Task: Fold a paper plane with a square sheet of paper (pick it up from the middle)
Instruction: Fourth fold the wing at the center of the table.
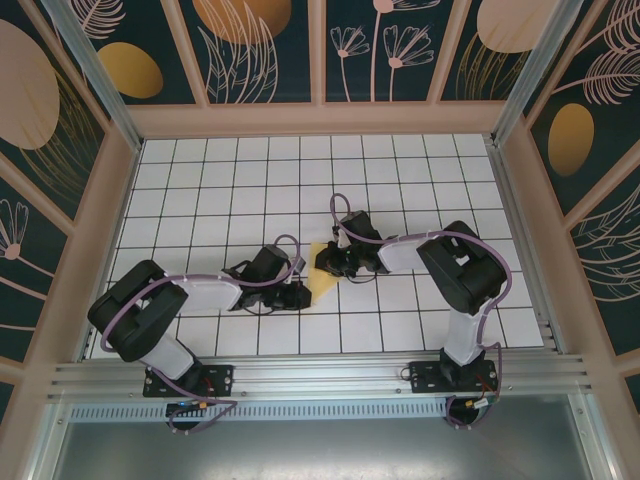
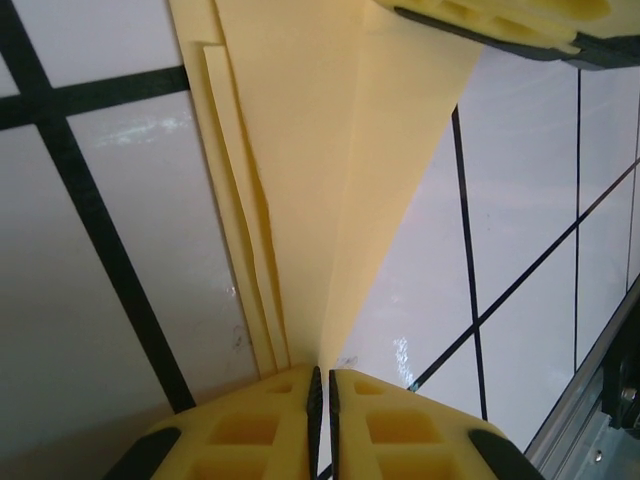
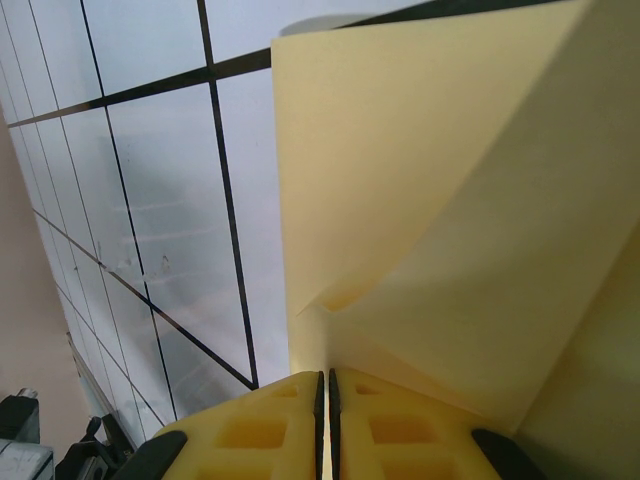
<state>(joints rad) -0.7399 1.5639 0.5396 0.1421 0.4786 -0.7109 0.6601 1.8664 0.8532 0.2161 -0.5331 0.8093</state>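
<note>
The square sheet of paper (image 1: 323, 281) is pale yellow and folded into a tapering wedge with layered creases, lying on the table near its middle between my two grippers. My left gripper (image 1: 302, 294) is slightly open at its narrow end; in the left wrist view the paper (image 2: 300, 180) runs up from the left gripper (image 2: 322, 385), with several stacked fold edges on its left side. My right gripper (image 1: 335, 268) is slightly open at the other end; in the right wrist view a folded flap of the paper (image 3: 430, 200) rises from the right gripper (image 3: 326, 385).
The white grid-tiled table (image 1: 250, 190) lies open all round the paper. Wooden frame rails (image 1: 320, 120) with patterned panels wall the back and sides. A yellow finger of the right gripper (image 2: 500, 20) shows at the top of the left wrist view.
</note>
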